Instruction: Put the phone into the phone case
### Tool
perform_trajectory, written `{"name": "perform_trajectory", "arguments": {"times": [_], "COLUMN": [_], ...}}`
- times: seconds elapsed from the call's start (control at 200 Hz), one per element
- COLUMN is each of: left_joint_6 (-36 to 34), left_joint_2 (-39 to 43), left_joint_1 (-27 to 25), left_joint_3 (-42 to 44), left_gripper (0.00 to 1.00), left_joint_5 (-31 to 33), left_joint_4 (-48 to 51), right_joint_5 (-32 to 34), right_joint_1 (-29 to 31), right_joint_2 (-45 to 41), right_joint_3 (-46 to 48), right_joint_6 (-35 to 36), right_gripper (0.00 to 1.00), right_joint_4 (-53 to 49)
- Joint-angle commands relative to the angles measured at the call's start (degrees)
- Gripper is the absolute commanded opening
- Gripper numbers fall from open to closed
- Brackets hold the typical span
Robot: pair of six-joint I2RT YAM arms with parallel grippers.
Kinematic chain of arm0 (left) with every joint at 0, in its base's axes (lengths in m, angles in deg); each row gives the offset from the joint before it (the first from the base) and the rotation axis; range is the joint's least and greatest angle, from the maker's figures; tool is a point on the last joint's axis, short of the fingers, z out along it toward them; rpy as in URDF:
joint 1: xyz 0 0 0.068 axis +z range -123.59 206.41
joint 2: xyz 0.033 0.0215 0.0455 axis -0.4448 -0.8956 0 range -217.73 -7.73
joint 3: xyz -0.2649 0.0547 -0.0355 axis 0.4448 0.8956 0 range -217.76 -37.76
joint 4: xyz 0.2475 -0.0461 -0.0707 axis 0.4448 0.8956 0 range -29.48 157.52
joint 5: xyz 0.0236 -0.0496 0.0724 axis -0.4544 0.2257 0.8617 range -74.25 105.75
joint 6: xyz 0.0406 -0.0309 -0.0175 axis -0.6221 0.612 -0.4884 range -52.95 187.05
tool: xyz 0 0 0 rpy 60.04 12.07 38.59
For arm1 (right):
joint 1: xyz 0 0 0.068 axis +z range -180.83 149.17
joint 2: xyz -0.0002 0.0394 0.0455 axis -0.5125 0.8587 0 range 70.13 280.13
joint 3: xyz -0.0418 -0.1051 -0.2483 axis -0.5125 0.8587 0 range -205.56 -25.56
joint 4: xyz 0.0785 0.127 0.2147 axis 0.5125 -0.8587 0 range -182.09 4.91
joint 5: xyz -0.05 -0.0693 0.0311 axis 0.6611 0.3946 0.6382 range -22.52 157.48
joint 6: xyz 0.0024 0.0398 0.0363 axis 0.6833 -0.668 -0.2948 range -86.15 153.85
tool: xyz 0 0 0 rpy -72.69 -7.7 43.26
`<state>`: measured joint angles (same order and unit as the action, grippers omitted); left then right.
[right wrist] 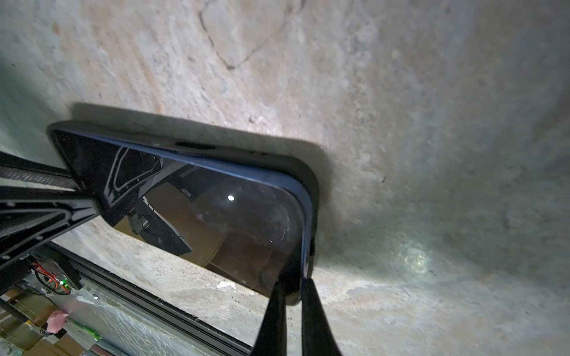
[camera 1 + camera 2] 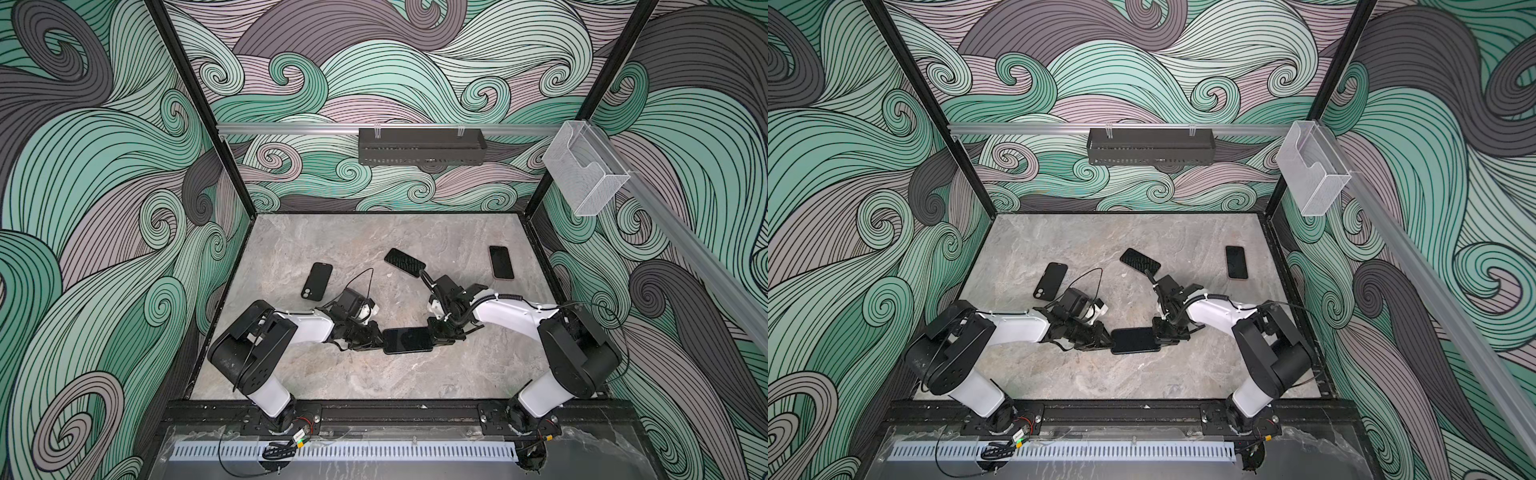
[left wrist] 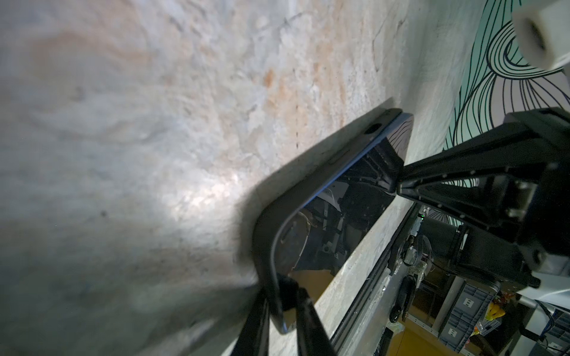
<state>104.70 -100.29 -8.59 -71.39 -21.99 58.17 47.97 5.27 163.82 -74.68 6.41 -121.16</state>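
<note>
find phone point(image 1: 216, 209) between both pincers, partly seated in phone case point(image 1: 308, 169). note left pincer point(image 3: 285, 305) closed on cased end, right pincer point(image 1: 293, 296) closed on opposite phone end. judge phone as rigid, light, glass-slick and case rim as pliable. grip short edges, not screen.

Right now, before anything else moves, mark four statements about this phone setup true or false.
1. The left gripper and the right gripper clamp opposite ends of one phone. True.
2. That phone lies screen down. False: its glossy screen faces up.
3. A black phone case rims the phone's edge. True.
4. The clear holder hangs on the left wall. False: it hangs on the right-hand rail.
</note>
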Motion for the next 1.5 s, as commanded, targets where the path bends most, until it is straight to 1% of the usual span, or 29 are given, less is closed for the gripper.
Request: {"name": "perform_trajectory", "arguments": {"times": [0.0, 0.43, 0.64, 0.735, 0.901, 0.966, 1.101, 1.236, 1.491], "left_joint_6": [-0.2, 0.4, 0.4, 0.5, 0.9, 1.1, 1.2, 1.1, 1.3], "left_joint_2": [-2.9, -2.0, -1.6, -1.5, -0.9, -0.6, -0.8, -1.4, -1.1], "left_joint_1": [-1.7, -1.7, -1.7, -1.7, -1.7, -1.7, -1.7, -1.7, -1.7], "left_joint_3": [0.3, 1.2, 1.1, 1.1, 1.3, 1.4, 1.3, 1.4, 1.1], "left_gripper": [0.19, 0.19, 0.19, 0.19, 0.19, 0.19, 0.19, 0.21, 0.21], "left_joint_5": [2.1, 4.0, 4.5, 5.0, 6.7, 7.3, 8.1, 8.1, 9.2], "left_joint_4": [-2.4, -1.8, -1.2, -0.9, -0.2, -0.1, 0.5, 0.4, 1.6], "right_joint_5": [1.4, 1.4, 2.5, 4.2, 9.7, 10.5, 9.7, 6.8, 6.0], "right_joint_1": [7.1, 8.0, 8.0, 8.0, 8.8, 9.2, 9.8, 10.0, 10.0], "right_joint_2": [16.2, 22.3, 23.2, 23.0, 22.8, 23.1, 24.6, 25.1, 20.5], "right_joint_3": [8.2, 11.6, 12.4, 12.2, 11.9, 11.7, 11.0, 11.1, 11.2], "right_joint_6": [-3.1, -6.0, -6.8, -7.1, -7.8, -7.9, -7.5, -6.6, -6.2], "right_gripper": [0.08, 0.06, 0.05, 0.05, 0.05, 0.05, 0.04, 0.03, 0.02], "right_joint_4": [17.3, 26.8, 28.2, 27.4, 25.0, 25.1, 26.1, 28.8, 27.5]}}
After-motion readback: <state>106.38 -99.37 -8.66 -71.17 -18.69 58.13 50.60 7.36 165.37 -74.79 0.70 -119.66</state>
